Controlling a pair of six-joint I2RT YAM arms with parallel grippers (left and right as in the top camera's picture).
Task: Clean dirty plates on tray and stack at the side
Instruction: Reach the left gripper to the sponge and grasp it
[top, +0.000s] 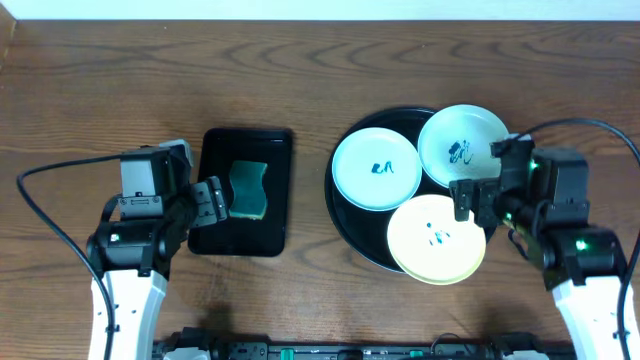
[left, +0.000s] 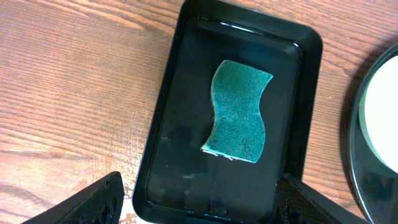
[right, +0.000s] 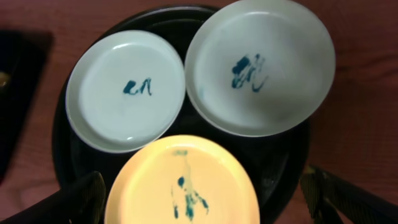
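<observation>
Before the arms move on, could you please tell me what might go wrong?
The pale yellow round plate appears to overhang the rim of the large round glossy black tray, so pressing might tip it. The two pale blue-white round plates crowd it; lifting one could nudge another.

We can read no text, label, brand or number anywhere. The dark blue-green marks (right: 138, 88) on the left pale blue-white round plate (right: 99, 106), the right pale blue-white round plate (right: 292, 56) and the pale yellow round plate (right: 217, 186) are mere scribbles.
</observation>
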